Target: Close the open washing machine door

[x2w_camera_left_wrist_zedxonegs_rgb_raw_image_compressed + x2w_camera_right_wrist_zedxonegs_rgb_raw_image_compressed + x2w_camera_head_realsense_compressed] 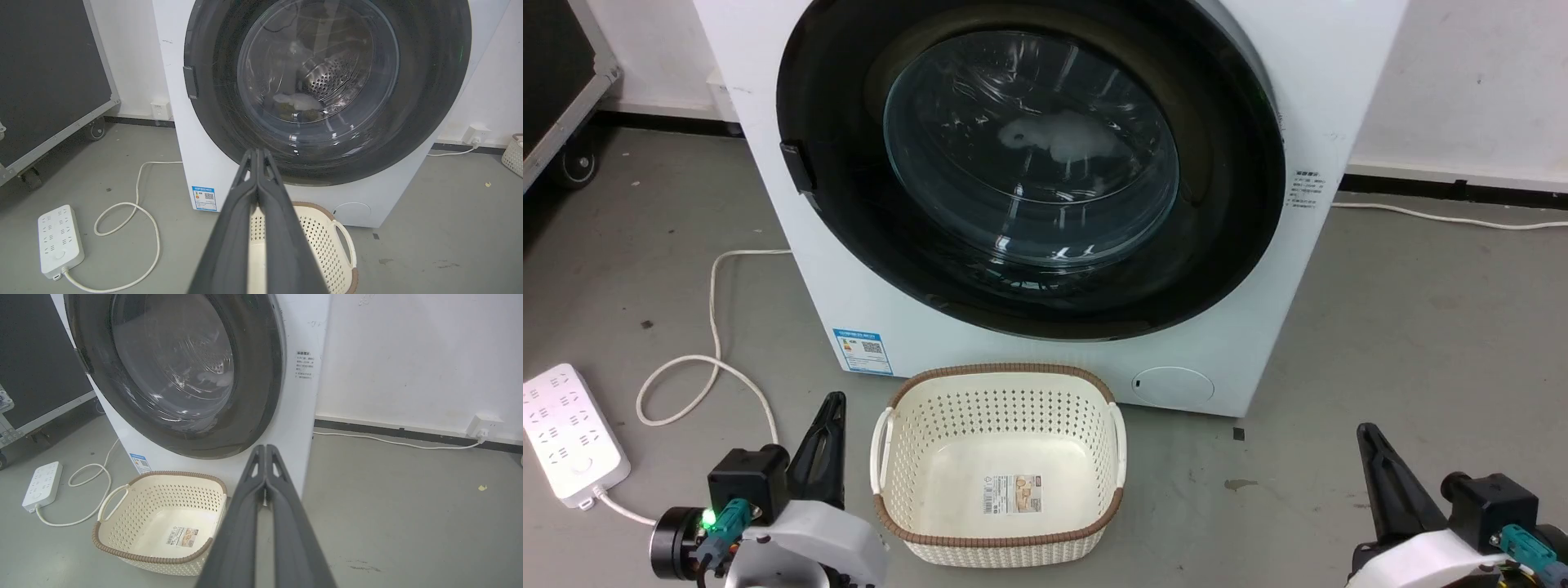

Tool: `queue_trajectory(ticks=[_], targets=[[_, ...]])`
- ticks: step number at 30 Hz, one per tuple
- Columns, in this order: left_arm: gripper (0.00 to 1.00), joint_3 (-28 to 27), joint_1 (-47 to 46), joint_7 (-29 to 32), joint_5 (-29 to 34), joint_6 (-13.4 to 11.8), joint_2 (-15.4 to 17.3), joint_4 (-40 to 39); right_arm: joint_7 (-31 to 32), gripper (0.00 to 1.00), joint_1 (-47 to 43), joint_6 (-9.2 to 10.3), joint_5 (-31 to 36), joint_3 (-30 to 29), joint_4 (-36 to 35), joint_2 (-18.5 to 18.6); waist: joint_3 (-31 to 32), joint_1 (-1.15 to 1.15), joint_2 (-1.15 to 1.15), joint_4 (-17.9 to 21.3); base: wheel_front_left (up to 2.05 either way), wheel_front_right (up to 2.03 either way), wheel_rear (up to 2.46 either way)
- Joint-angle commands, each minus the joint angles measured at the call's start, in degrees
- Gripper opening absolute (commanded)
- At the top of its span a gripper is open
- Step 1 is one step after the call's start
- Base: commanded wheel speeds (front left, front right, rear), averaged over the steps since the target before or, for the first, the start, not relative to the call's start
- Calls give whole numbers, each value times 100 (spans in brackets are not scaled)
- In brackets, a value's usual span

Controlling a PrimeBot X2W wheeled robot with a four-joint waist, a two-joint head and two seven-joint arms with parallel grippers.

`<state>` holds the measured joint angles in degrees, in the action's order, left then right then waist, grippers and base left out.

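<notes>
The washing machine (1241, 327) is a big white box straight ahead. Its door (833, 220), a wide glossy black rim around a bulging glass bowl, lies flat against the machine's front, shut. Through the glass I see the steel drum (327, 77) and pale laundry (1062, 135). My left gripper (832, 402) rests low at the lower left, fingers pressed together, holding nothing. My right gripper (1365, 433) rests at the lower right, also shut and empty. Both are well short of the door, which also shows in the right wrist view (253, 396).
A cream perforated basket (1094, 523) stands on the grey floor just before the machine, between my grippers. A white power strip (568, 441) with a looping cord (715, 359) lies at the left. A black wheeled case (556, 90) stands far left. A white cable (1445, 219) runs along the right wall.
</notes>
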<state>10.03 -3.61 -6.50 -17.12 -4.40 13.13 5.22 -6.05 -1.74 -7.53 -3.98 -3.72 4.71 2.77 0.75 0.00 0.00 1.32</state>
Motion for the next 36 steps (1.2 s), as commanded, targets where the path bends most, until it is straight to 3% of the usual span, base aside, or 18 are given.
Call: queue_trajectory(ticks=[1,36], targets=[[0,-57,69,27,92,31,-56,-43,33,0,66,2,51,19,-55,4,-1,0,0,-3,0,0,0],[0,-531,216,339,904,236,-542,-283,320,0,120,3,225,196,-263,7,-38,0,0,-68,0,0,0]])
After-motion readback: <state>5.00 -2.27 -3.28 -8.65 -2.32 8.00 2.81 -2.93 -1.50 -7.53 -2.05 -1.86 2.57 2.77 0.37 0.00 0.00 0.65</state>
